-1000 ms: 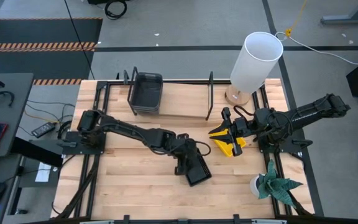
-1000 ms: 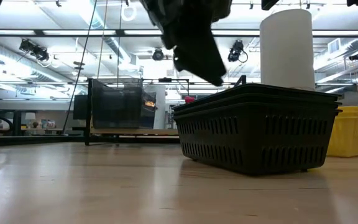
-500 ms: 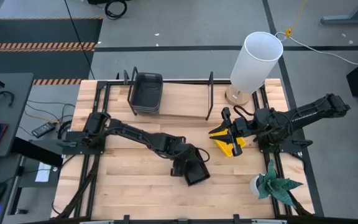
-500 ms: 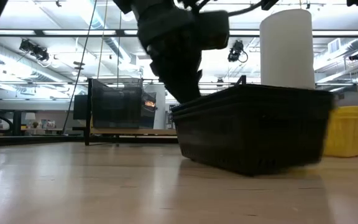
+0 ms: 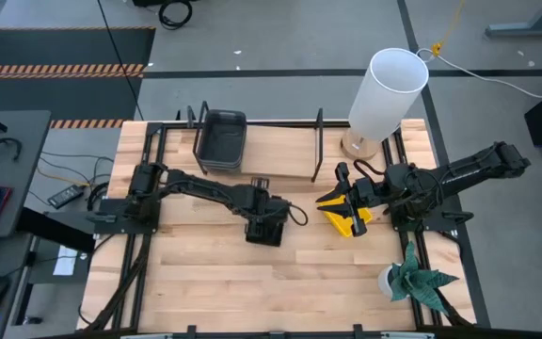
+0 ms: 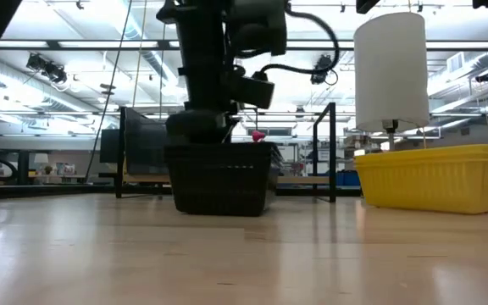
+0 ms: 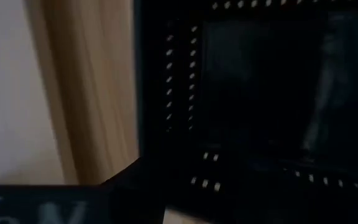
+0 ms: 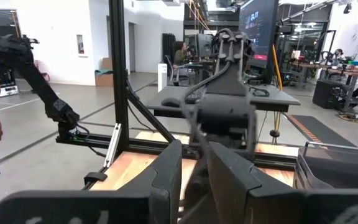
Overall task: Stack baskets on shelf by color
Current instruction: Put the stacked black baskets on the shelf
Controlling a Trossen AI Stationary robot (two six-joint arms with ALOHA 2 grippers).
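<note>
Gripping a black basket (image 5: 263,231) mid-table, the left tool (image 5: 263,218) points mostly down, left of the yellow baskets (image 5: 348,218) and white cylinder (image 5: 385,90).

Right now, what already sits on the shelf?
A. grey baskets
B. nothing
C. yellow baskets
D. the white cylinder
A: in the high view the grey baskets sit on the shelf between its wire uprights, while the yellow basket is off it at the right claw.
</note>
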